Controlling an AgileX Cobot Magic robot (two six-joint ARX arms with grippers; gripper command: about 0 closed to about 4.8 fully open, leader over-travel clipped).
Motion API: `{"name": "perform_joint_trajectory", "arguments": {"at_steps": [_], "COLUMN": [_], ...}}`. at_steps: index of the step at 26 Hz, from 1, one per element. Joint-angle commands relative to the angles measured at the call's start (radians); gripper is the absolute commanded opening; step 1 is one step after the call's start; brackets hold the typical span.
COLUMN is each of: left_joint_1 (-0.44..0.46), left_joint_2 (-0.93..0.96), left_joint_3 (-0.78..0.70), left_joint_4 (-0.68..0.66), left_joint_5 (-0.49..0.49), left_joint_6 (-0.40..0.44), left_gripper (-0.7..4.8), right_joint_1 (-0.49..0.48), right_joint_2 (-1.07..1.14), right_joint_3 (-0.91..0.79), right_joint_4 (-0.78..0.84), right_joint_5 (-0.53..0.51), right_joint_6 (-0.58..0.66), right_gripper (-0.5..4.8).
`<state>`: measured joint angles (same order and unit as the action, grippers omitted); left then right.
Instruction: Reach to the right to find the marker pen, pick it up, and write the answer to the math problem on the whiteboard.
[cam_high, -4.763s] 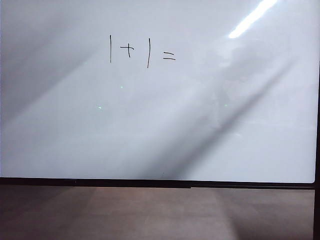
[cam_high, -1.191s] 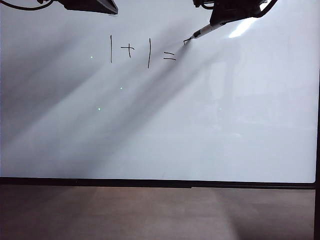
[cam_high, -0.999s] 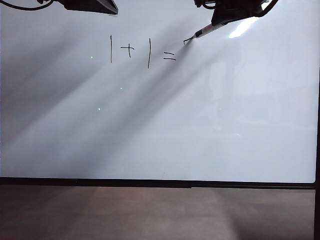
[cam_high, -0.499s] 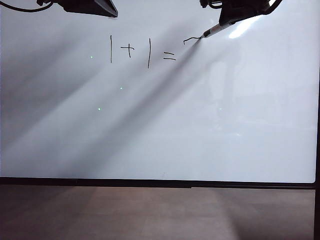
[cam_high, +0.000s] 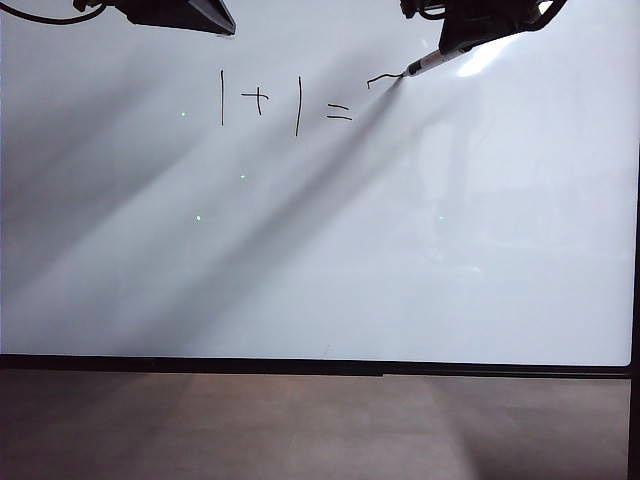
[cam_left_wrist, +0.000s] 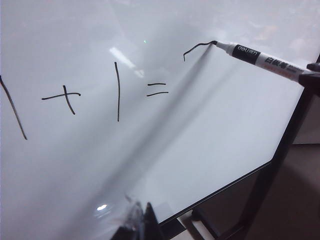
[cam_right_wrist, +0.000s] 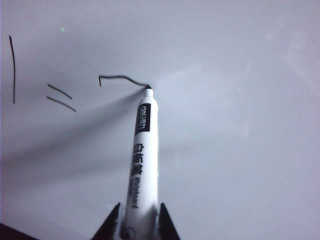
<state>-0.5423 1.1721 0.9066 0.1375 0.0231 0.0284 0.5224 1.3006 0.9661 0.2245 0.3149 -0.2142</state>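
Note:
The whiteboard (cam_high: 320, 250) fills the exterior view, with the math problem (cam_high: 285, 102) in thin black strokes near its top. My right gripper (cam_high: 480, 20) is at the board's top right, shut on the marker pen (cam_high: 430, 63), a white barrel with black lettering. The pen's dark tip touches the board at the right end of a short wavy stroke (cam_high: 383, 78) just right of the equals bars. In the right wrist view the pen (cam_right_wrist: 142, 160) sticks out from between the fingers of that gripper (cam_right_wrist: 136, 222). My left gripper (cam_high: 180, 12) hangs at the top left, its fingertips together and holding nothing (cam_left_wrist: 142, 205).
A black frame (cam_high: 320, 366) runs along the board's lower edge, with a brown floor strip (cam_high: 320, 425) below it. A dark stand leg (cam_left_wrist: 270, 190) shows under the board's corner in the left wrist view. Bright glare (cam_high: 500, 45) lies beside the right gripper.
The pen tip has slid to the right across the board, leaving a short wavy stroke after the equals bars. My left gripper has moved down and sideways.

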Motion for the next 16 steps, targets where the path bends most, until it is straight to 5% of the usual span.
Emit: {"name": "perform_joint_trajectory", "arguments": {"at_steps": [1, 16], "left_joint_1": [0.001, 0.001], "left_joint_2": [-0.005, -0.005], "left_joint_3": [0.001, 0.001], "left_joint_4": [0.006, 0.007], "left_joint_5": [0.004, 0.004], "left_joint_6": [-0.002, -0.002], "left_gripper": [-0.05, -0.05], "right_joint_1": [-0.005, -0.005], "right_joint_2": [-0.004, -0.004], "right_joint_3": [0.001, -0.050], "right_joint_4": [-0.018, 0.000], "right_joint_5": [0.022, -0.004], "right_joint_6": [0.010, 0.038], "right_gripper": [-0.07, -0.07]}}
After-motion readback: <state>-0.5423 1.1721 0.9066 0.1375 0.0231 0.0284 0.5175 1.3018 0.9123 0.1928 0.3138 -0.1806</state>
